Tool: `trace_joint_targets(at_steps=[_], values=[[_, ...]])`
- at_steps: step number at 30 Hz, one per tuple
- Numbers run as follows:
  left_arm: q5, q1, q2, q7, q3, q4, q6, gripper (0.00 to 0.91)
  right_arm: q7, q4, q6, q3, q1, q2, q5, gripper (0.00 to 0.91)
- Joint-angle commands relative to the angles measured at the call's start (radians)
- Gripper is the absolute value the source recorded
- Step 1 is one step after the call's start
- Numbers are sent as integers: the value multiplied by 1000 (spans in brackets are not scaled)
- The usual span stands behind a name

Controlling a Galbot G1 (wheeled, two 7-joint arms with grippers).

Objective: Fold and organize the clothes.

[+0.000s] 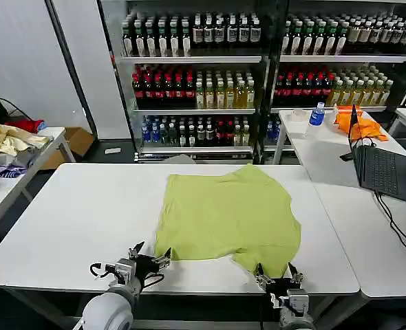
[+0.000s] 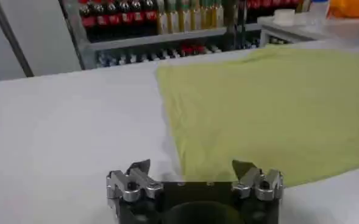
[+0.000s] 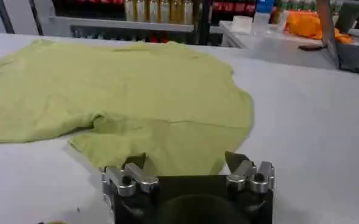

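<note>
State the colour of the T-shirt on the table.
Plain lime yellow-green, no print; the T-shirt shows best in the head view.

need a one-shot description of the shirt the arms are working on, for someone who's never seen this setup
Start at the big white table in front of the drink shelves. The lime T-shirt lies spread flat near its front edge, with the left gripper and right gripper open at its near corners. It is the only cloth on this table; the orange cloth lies on the side table by the laptop.
</note>
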Motion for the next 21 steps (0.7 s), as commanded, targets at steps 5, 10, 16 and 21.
trace_joint_targets(at_steps=[5,10,16,21], values=[[-14,0,16,38,17,37,12,20,18,-18,-13,-13,-5,4,18,0],[-19,25,13,50,9,18,11,20,17,-6,-12,-11,-16,2,22,0],[-49,40,10,54,-13,-9,9,20,8,24,-3,-11,-41,-2,22,0],[-84,59,13,54,-47,-52,8,20,-2,65,22,-7,-77,-5,17,0]])
